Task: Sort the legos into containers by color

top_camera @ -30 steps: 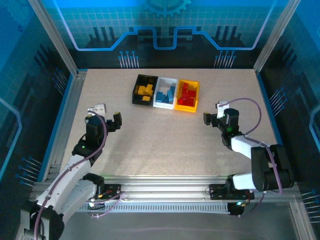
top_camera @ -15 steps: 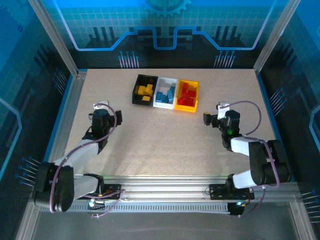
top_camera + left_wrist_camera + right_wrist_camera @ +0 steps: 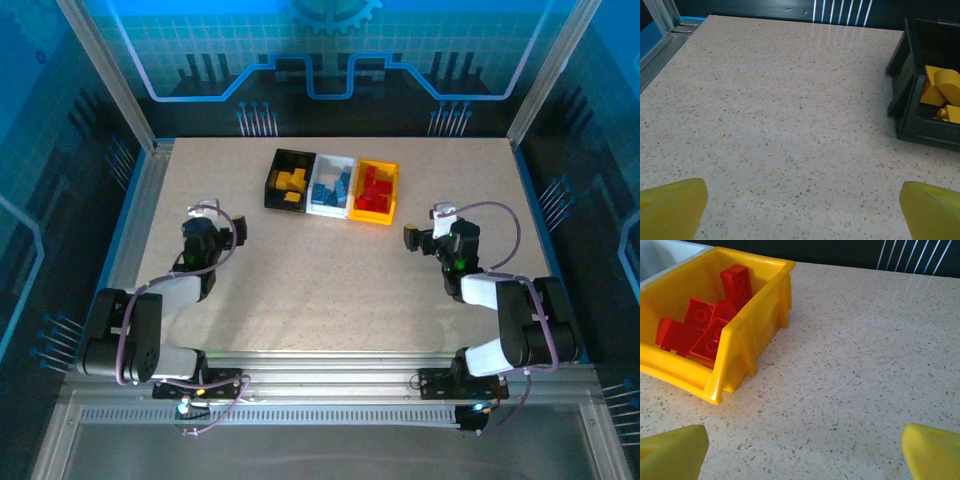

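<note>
Left gripper sits low over the speckled table, fingers spread wide apart; in its wrist view the two yellow fingertips stand at the bottom corners with bare tabletop between them. Right gripper is in the same condition: low over the table, fingers fully apart, its yellow fingertips flanking bare surface. Three containers stand in a row, touching side to side, ahead of both grippers and between them. The black bin is the one nearest the left gripper, ahead of it and off to its right, well apart from the fingertips; it holds the yellow-orange legos, several of which show over the dark wall in the left wrist view. The white bin is in the middle and holds the blue legos. The yellow bin is the one nearest the right gripper, ahead of it and off to its left, apart from the fingertips; the red legos lie piled inside it, studs visible on several in the right wrist view. Each colour occupies its own bin, unmixed as far as can be seen.
</note>
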{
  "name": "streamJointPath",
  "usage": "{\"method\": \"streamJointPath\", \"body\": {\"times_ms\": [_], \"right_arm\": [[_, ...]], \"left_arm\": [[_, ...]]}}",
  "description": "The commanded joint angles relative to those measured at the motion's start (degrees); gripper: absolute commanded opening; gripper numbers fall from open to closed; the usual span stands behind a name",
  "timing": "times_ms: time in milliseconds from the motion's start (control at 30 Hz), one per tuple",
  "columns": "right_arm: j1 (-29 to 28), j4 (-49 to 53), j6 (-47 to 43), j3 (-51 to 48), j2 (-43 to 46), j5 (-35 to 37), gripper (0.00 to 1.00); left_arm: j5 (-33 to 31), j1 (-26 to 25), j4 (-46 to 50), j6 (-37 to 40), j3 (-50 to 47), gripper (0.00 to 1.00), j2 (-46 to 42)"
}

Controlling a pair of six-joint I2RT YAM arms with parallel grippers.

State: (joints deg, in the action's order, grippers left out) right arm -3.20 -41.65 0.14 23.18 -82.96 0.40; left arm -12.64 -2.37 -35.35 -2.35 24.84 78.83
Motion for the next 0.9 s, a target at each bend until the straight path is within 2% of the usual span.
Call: {"method": "streamJointPath", "body": {"times_ms": [0, 400, 867], "right_arm": [[0.7, -2.7, -1.2, -0.3, -0.5, -1.0, 1.0], [-0.8, -5.8, -2.1, -2.1, -0.3, 1.0, 1.0], [-1.1, -13.7, -2.2, -7.0, 0.9, 1.8, 1.0]], "left_arm": [[7.9, 1.4, -6.0, 2.0, -1.7, 0.99, 0.7], [18.2, 5.6, -15.5, 1.1, -6.0, 0.99, 2.0], [18.2, 7.9, -22.3, -1.6, -7.3, 0.99, 6.4]]}}
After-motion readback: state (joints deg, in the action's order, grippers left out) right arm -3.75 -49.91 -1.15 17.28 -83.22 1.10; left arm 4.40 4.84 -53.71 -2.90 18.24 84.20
